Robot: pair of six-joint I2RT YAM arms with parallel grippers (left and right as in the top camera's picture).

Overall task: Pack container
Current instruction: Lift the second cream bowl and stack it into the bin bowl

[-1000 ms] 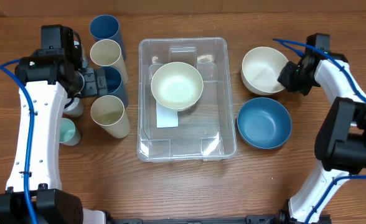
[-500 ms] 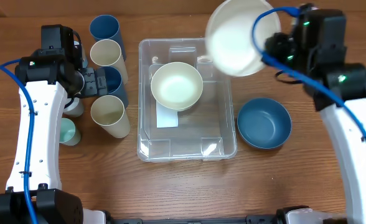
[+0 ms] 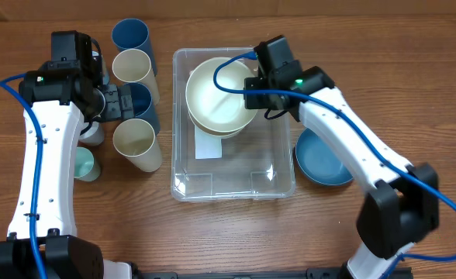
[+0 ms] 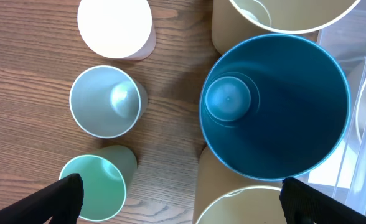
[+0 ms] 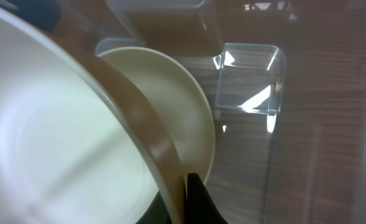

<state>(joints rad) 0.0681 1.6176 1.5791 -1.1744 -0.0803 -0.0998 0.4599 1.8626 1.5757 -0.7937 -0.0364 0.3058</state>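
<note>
L gripper (image 3: 124, 102) hangs over a blue cup (image 3: 144, 108) among cups on the table's left, claw spread wide. Its wrist cam shows both black fingertips (image 4: 65, 194) far apart at the view's lower corners, plus a grey cup (image 4: 105, 101), mint cup (image 4: 93, 186) and white cup (image 4: 114, 28) on the wood. Centre: clear container (image 3: 212, 184) sits on the table w/ a lower bowl (image 3: 212, 132), cream, inside toward its far end. R gripper (image 3: 251, 87) is clamped on the rim of the top bowl (image 3: 215, 87), also cream, tilted over the lower one; can't tell if they touch. Only R wrist cam shows that rim pinch close up. Blue bowl (image 3: 325, 167) lies just right of container.
</note>
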